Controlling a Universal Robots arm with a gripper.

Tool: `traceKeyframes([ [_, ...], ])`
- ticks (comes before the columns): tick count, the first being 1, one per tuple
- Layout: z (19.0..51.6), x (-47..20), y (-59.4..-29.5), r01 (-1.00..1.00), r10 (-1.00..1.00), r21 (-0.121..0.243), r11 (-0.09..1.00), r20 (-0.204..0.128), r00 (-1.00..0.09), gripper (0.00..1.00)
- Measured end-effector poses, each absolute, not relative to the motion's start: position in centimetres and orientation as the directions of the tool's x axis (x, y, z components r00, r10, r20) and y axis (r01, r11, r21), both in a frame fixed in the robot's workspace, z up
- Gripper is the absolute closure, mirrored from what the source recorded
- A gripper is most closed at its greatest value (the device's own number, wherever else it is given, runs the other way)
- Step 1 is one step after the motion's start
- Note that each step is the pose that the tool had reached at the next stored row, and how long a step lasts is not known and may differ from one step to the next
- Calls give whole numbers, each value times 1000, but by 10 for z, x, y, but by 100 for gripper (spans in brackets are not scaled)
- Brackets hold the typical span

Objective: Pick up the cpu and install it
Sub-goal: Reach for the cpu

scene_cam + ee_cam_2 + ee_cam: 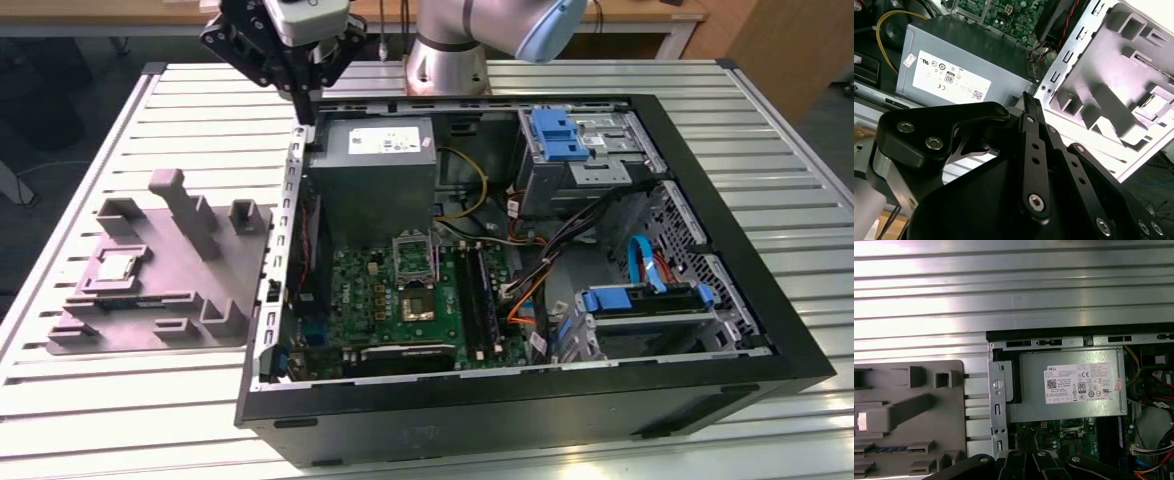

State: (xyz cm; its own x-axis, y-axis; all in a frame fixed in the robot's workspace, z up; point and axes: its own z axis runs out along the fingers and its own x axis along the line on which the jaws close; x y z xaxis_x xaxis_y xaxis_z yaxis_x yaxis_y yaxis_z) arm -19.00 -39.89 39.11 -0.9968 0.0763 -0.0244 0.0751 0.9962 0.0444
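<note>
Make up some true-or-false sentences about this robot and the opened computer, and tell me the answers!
1. The cpu sits on the grey tray, outside the computer case. True.
2. The pincer is holding the cpu. False: it is shut on nothing, up by the case's corner near the grey power box.
3. The case is open, showing a green motherboard. True.
4. The grey tray lies inside the case. False: it lies on the table, at the exterior view's left of the case.
</note>
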Motion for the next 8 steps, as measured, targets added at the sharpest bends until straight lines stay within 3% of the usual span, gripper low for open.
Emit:
traceKeyframes([
  [8,391,-197,-399,75,76,44,996,-25,-997,89],
])
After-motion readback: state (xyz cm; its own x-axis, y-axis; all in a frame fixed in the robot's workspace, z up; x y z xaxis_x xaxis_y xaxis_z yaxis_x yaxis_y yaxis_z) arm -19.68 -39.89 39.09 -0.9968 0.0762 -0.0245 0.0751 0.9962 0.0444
